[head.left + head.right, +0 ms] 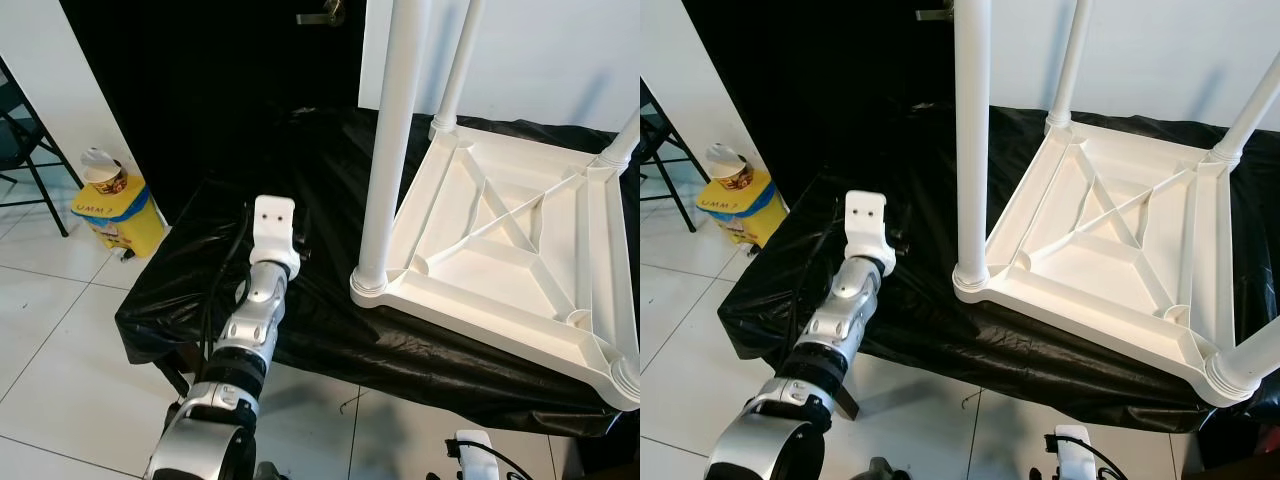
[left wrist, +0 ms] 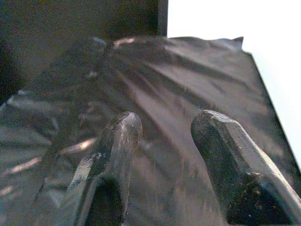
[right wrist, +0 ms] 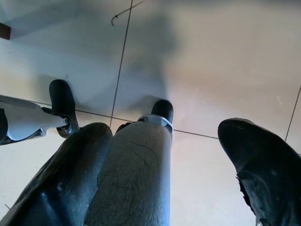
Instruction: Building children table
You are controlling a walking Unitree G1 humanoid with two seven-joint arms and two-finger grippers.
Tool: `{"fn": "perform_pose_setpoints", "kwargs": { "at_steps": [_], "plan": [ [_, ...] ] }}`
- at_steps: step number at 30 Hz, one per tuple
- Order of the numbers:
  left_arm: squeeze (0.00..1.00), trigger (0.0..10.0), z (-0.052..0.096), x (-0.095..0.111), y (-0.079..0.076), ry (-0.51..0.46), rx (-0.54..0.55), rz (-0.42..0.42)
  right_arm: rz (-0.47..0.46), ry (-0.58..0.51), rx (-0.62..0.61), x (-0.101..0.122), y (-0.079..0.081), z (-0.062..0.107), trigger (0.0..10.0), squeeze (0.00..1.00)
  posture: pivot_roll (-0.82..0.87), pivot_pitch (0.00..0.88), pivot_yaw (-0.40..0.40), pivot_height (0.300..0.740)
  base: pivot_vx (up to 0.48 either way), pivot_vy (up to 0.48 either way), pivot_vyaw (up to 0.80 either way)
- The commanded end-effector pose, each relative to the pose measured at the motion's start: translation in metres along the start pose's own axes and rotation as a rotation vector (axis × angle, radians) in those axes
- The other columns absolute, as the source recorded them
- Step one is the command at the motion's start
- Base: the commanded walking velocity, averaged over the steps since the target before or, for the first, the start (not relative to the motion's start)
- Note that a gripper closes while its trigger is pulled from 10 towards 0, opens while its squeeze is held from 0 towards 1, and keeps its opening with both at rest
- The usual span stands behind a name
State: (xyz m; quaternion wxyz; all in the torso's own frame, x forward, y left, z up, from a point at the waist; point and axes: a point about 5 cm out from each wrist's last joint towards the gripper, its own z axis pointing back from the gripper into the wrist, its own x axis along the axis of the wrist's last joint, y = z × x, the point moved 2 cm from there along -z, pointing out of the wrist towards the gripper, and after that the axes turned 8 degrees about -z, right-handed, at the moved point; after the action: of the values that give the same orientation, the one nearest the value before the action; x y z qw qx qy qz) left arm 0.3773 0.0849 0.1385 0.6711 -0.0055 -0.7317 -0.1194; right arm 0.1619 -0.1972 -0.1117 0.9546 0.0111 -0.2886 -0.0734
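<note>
A: The children's table [image 1: 520, 260] lies upside down on the black-draped worktop [image 1: 200, 270], four legs up. The right end effector [image 3: 169, 169] is empty, low over the floor; its fingers stand open.

B: And the left end effector [image 2: 162, 136]?

A: Spread, empty, over the cloth beside the tabletop. No leg is left to seat.

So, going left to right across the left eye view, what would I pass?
Folding chair → yellow bin → robot's left arm → nearest white table leg → upturned white tabletop.
</note>
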Motion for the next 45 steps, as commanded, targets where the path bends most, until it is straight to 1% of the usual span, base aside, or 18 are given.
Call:
{"fn": "perform_pose_setpoints", "kwargs": {
  "at_steps": [1, 2, 4, 6, 10, 11, 16, 22, 24, 29, 33, 34, 35, 37, 38, 39, 41, 45],
  "plan": [
    [0.00, 10.0, 0.003, -0.006, -0.002, 0.013, -0.002, -0.007, -0.001, 0.033, -0.007, -0.009, -0.001, 0.002, 10.0, 0.25, 0.02, 0.000, -0.007, 0.740, 0.000, 0.000, 0.00],
    [0.00, 10.0, 0.003, -0.006, -0.002, 0.013, -0.002, -0.007, -0.001, 0.033, -0.007, -0.009, -0.001, 0.002, 10.0, 0.25, 0.02, 0.000, -0.007, 0.740, 0.000, 0.000, 0.00],
    [0.00, 10.0, 0.004, -0.007, -0.005, 0.015, -0.009, -0.003, 0.005, 0.039, -0.010, -0.010, -0.002, 0.002, 10.0, 0.20, 0.03, 0.000, -0.008, 0.740, 0.000, 0.000, 0.00],
    [0.00, 10.0, 0.004, -0.006, -0.006, 0.014, -0.010, -0.003, 0.004, 0.042, -0.012, -0.010, -0.002, 0.002, 10.0, 0.18, 0.03, 0.000, -0.009, 0.740, 0.000, 0.000, 0.00],
    [0.00, 10.0, 0.004, -0.006, -0.007, 0.012, -0.011, -0.002, 0.004, 0.043, -0.014, -0.010, -0.003, 0.002, 10.0, 0.18, 0.03, 0.000, -0.013, 0.740, 0.000, 0.000, 0.00],
    [0.00, 10.0, 0.004, -0.006, -0.007, 0.012, -0.012, -0.003, 0.007, 0.045, -0.013, -0.010, -0.003, 0.002, 10.0, 0.14, 0.03, 0.000, -0.015, 0.740, 0.000, 0.000, 0.00],
    [0.00, 10.0, 0.004, -0.006, -0.007, 0.010, -0.009, 0.001, 0.016, 0.047, -0.010, -0.010, -0.003, 0.002, 10.0, 0.14, 0.04, 0.002, -0.020, 0.740, 0.000, 0.000, 0.00],
    [0.00, 10.0, 0.007, -0.011, 0.001, 0.018, 0.017, 0.002, 0.019, 0.049, -0.006, -0.010, -0.002, 0.002, 10.0, 0.13, 0.04, 0.006, -0.017, 0.740, 0.000, 0.000, 0.00],
    [0.00, 10.0, 0.011, -0.018, 0.011, 0.035, 0.039, -0.010, 0.013, 0.050, -0.005, -0.010, -0.001, 0.002, 10.0, 0.14, 0.04, 0.009, -0.016, 0.740, 0.000, 0.000, 0.00],
    [0.00, 10.0, 0.012, -0.018, 0.017, 0.035, 0.047, -0.019, 0.006, 0.050, -0.004, -0.011, 0.000, 0.001, 10.0, 0.14, 0.04, 0.013, -0.015, 0.740, 0.000, 0.000, 0.00],
    [0.00, 10.0, 0.010, -0.014, 0.015, 0.022, 0.043, -0.018, 0.003, 0.051, -0.004, -0.011, 0.000, 0.001, 10.0, 0.13, 0.04, 0.013, -0.014, 0.740, 0.000, 0.000, 0.00],
    [0.00, 10.0, 0.009, -0.012, 0.014, 0.016, 0.040, -0.017, 0.002, 0.051, -0.003, -0.011, 0.000, 0.001, 10.0, 0.14, 0.04, 0.013, -0.014, 0.740, 0.000, 0.000, 0.00],
    [0.00, 10.0, 0.009, -0.012, 0.009, 0.014, 0.021, -0.017, 0.000, 0.051, -0.003, -0.011, 0.001, 0.001, 10.0, 0.14, 0.04, 0.013, -0.011, 0.740, 0.000, 0.000, 0.00],
    [0.00, 10.0, 0.009, -0.012, 0.009, 0.014, 0.021, -0.017, 0.000, 0.051, -0.003, -0.011, 0.001, 0.001, 10.0, 0.14, 0.04, 0.013, -0.011, 0.740, 0.000, 0.000, 0.00],
    [0.00, 10.0, 0.009, -0.012, 0.005, 0.013, 0.008, -0.017, -0.001, 0.051, -0.003, -0.011, 0.001, 0.001, 10.0, 0.14, 0.04, 0.013, -0.011, 0.740, 0.000, 0.000, 0.00],
    [0.00, 10.0, 0.009, -0.012, 0.005, 0.013, 0.008, -0.017, -0.001, 0.051, -0.003, -0.011, 0.001, 0.001, 10.0, 0.14, 0.04, 0.013, -0.011, 0.740, 0.000, 0.000, 0.00],
    [0.00, 10.0, 0.011, -0.011, -0.005, -0.002, -0.051, -0.011, -0.005, 0.050, -0.005, -0.011, 0.001, 0.001, 10.0, 0.14, 0.04, 0.011, -0.010, 0.740, 0.000, 0.000, 0.00],
    [0.00, 10.0, 0.011, -0.011, -0.005, -0.002, -0.051, -0.011, -0.005, 0.050, -0.005, -0.011, 0.001, 0.001, 10.0, 0.14, 0.04, 0.011, -0.010, 0.740, 0.000, 0.000, 0.00]
  ]
}}
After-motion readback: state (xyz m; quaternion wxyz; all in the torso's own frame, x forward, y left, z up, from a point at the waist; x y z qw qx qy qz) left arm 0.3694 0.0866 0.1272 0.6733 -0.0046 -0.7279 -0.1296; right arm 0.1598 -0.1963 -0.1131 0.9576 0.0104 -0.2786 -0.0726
